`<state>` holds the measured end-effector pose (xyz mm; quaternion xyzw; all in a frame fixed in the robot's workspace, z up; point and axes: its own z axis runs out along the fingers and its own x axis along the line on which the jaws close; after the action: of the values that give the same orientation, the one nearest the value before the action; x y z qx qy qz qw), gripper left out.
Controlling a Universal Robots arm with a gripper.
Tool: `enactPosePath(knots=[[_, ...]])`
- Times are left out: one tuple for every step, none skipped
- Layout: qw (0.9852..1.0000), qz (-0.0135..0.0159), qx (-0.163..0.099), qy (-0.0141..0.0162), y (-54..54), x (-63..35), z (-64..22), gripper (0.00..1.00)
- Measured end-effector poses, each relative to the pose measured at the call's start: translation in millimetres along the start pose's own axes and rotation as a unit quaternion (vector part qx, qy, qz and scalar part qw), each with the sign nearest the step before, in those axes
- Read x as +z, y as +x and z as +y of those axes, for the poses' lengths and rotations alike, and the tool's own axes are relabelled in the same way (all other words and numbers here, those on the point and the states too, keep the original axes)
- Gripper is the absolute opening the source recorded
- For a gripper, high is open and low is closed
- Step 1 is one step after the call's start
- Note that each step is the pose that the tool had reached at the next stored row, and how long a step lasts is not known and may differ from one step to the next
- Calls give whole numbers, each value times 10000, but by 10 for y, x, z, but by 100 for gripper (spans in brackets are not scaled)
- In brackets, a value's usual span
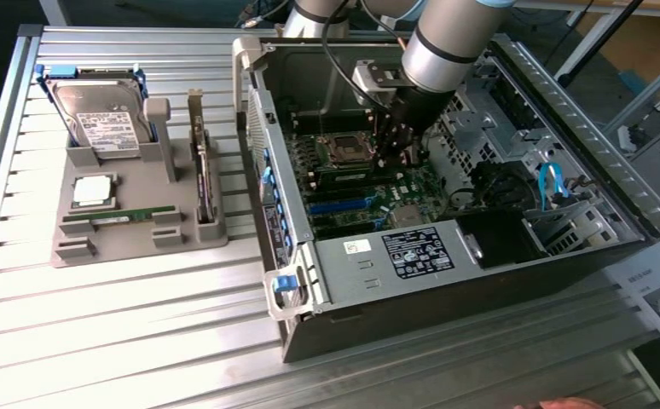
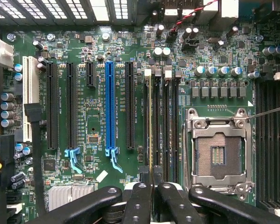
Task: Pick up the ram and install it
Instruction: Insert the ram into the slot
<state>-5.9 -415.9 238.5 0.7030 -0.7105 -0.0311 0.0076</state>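
Observation:
In the wrist view the ram [image 2: 150,121] appears edge-on as a thin pale strip, lined up along the first of the black memory slots [image 2: 159,121] beside the processor socket. My gripper [image 2: 152,198] is shut on its near end, with a black finger [image 2: 139,203] pressed to each side. I cannot tell whether the stick is seated in the slot or just above it. In the exterior view my gripper [image 1: 396,152] reaches down into the open computer case [image 1: 444,256], over the motherboard [image 1: 359,200].
A grey holder [image 1: 136,230] at the exterior view's left carries a hard drive [image 1: 102,119], a silver processor chip [image 1: 91,189], a dark card [image 1: 201,166] and another green stick [image 1: 119,218]. The open socket [image 2: 218,151] and blue slot [image 2: 111,109] flank the memory slots. Case walls stand close around.

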Motion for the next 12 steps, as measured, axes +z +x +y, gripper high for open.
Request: enactPosePath(knots=[[10000, 0, 0, 0, 0, 0, 0, 12], [10000, 0, 0, 0, 0, 1, 0, 12], [10000, -1, 0, 0, 0, 4, 0, 12], [10000, 0, 0, 0, 0, 6, 0, 12], [10000, 0, 0, 0, 0, 9, 0, 12], [10000, 0, 0, 0, 0, 11, -1, 12], [10000, 1, 0, 0, 1, 12, -1, 12], [10000, 1, 0, 0, 1, 14, -1, 12], [10000, 0, 0, 0, 1, 16, -1, 12], [10000, 0, 0, 0, 1, 18, -1, 12], [10000, 0, 0, 0, 1, 20, -1, 12], [10000, -1, 0, 1, 1, 24, -2, 12]])
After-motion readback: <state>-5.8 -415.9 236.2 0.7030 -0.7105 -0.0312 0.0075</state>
